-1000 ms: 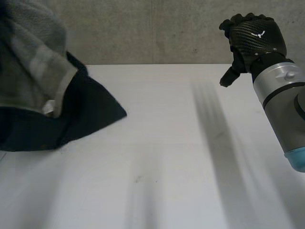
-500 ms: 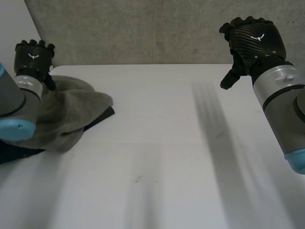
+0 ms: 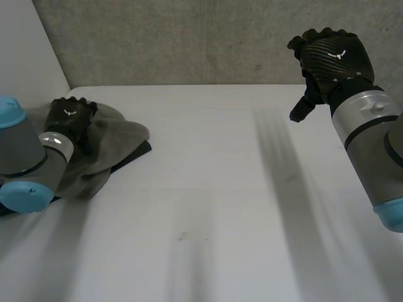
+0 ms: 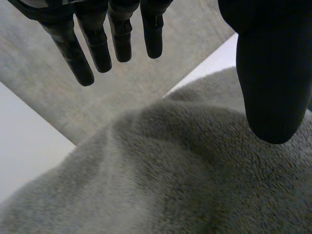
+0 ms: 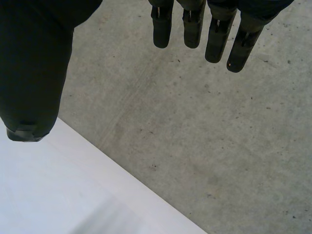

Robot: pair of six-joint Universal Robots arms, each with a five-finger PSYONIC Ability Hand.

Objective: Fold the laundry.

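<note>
A grey fleecy cloth (image 3: 107, 138) lies heaped at the table's far left corner, on top of a dark navy garment (image 3: 135, 154) whose edge peeks out beside it. My left hand (image 3: 69, 119) hovers over the heap's middle; in the left wrist view its fingers (image 4: 100, 39) and thumb (image 4: 273, 73) are straight and spread above the grey cloth (image 4: 161, 175), holding nothing. My right hand (image 3: 330, 60) is raised above the table's far right side, away from the laundry. Its fingers (image 5: 195, 24) and thumb (image 5: 34, 68) hang straight and apart with nothing between them.
The white table (image 3: 214, 201) stretches out in front of both arms. A grey concrete wall (image 3: 208, 38) rises right behind its far edge, and a white panel (image 3: 25, 50) stands at the far left.
The left hand let go of the grey cloth, which dropped from the air onto the dark garment. The hand then sank lower over the heap. The right hand stayed put.
</note>
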